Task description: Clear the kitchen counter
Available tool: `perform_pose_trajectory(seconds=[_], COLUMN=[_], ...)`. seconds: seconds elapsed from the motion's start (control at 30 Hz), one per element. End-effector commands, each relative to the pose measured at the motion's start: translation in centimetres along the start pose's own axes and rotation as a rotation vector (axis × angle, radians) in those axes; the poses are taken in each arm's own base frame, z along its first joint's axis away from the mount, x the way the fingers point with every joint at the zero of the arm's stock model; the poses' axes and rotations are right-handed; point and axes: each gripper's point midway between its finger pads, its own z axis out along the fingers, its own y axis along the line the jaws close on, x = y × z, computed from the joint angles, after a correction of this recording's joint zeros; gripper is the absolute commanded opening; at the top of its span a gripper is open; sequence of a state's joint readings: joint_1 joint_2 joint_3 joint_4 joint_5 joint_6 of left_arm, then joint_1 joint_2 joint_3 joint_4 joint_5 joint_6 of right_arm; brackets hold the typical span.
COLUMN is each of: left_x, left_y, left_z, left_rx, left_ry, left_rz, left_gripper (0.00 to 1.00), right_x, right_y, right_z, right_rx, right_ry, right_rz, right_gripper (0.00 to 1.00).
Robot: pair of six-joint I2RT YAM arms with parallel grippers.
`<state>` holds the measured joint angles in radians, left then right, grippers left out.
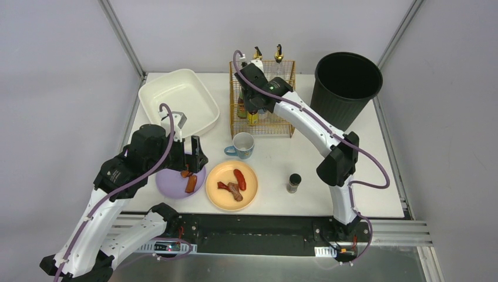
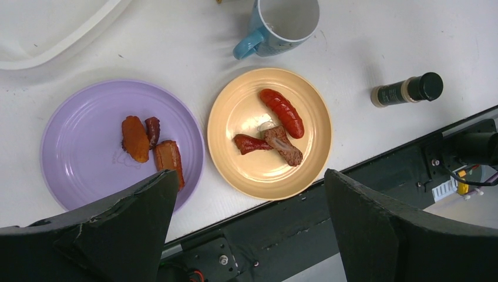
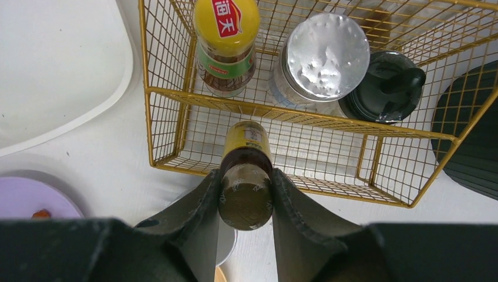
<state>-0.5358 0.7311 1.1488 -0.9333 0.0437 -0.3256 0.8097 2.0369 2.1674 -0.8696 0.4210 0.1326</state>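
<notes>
Two tools: right tool [image 3: 245, 176] clenched on a dark sauce bottle [image 3: 246, 144] at the front of the gold wire basket [image 3: 329, 119], left tool [image 2: 249, 176] released above the purple plate [image 2: 82, 158]; desk [image 1: 276, 165] beneath carries that, orange plate [image 2: 258, 173], mug [image 2: 282, 26], spice jar [image 2: 405, 91].

Both arms share one build. The left arm [image 1: 94, 226] and right arm [image 1: 310, 120] have smooth white link shells joined by bulky matte black joint housings. A mauve cable [image 1: 168, 126] loops free above the left arm's black wrist block, then runs down its white links. A matching mauve cable [image 1: 376, 176] bows out beside the right arm's elbow. A small green light [image 1: 272, 87] glows on the right wrist housing. The black bases [image 1: 343, 235] sit on the rail at the desk's near edge, with thin red wires beside them. The left gripper [image 2: 251, 176] has broad, wedge-shaped black fingers [image 2: 129, 229] with a grainy surface and scuffed pale edges. The right gripper [image 3: 245, 176] has the same dark, rough-textured pads.
</notes>
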Motion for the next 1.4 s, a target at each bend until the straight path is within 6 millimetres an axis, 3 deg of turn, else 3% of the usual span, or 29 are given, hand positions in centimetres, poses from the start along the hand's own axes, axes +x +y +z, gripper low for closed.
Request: perform_pose_trajectory(seconds=[0.0, 0.53, 0.63, 0.73, 0.83, 0.9, 1.2, 1.37], left_x=[0.3, 0.1, 0.1, 0.0, 0.0, 0.0, 0.2, 0.1], left_y=[0.2, 0.2, 0.1, 0.1, 0.1, 0.2, 0.2, 0.3], left_z=[0.0, 0.3, 0.3, 0.4, 0.5, 0.5, 0.7, 0.7], left_rx=[-0.002, -0.009, -0.008, -0.008, -0.01, -0.013, -0.017, -0.019], left_ry=[0.011, 0.02, 0.021, 0.023, 0.025, 0.027, 0.032, 0.029], left_rz=[0.022, 0.027, 0.027, 0.027, 0.028, 0.027, 0.023, 0.026], left_gripper=[1.0, 1.0, 0.99, 1.0, 1.0, 1.0, 1.0, 1.0], right_x=[-3.8, -1.0, -0.6, -0.5, -0.9, -1.3, -2.9, -2.2], right_y=[0.4, -0.2, -0.3, -0.5, -0.5, -0.5, -1.4, -2.9], right_z=[-1.0, 3.7, 4.2, 4.4, 3.9, 3.5, -0.5, -3.6], right_rx=[-0.041, -0.041, -0.036, -0.031, -0.036, -0.041, -0.069, -0.076], right_ry=[-0.106, 0.041, 0.06, 0.062, 0.05, 0.039, -0.032, -0.071], right_rz=[0.086, 0.152, 0.154, 0.158, 0.165, 0.17, 0.199, 0.211], right_gripper=[0.0, 0.01, 0.08, 0.27, 0.49, 0.56, 0.68, 0.7])
